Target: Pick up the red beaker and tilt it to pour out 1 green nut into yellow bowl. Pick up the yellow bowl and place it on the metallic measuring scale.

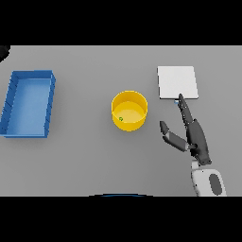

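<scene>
A yellow bowl (129, 110) stands at the middle of the table with one small green nut (121, 118) lying inside it near its left wall. The metallic measuring scale (177, 82), a pale square plate, lies to the bowl's upper right. My right hand (195, 137) is open to the right of the bowl, its straight fingers (184, 109) pointing up toward the scale's near edge and its thumb spread toward the bowl; it touches neither. No red beaker shows. My left hand is out of the picture.
A blue rectangular tray (11, 105) lies at the table's left side. A dark object (3, 51) sits at the far left corner.
</scene>
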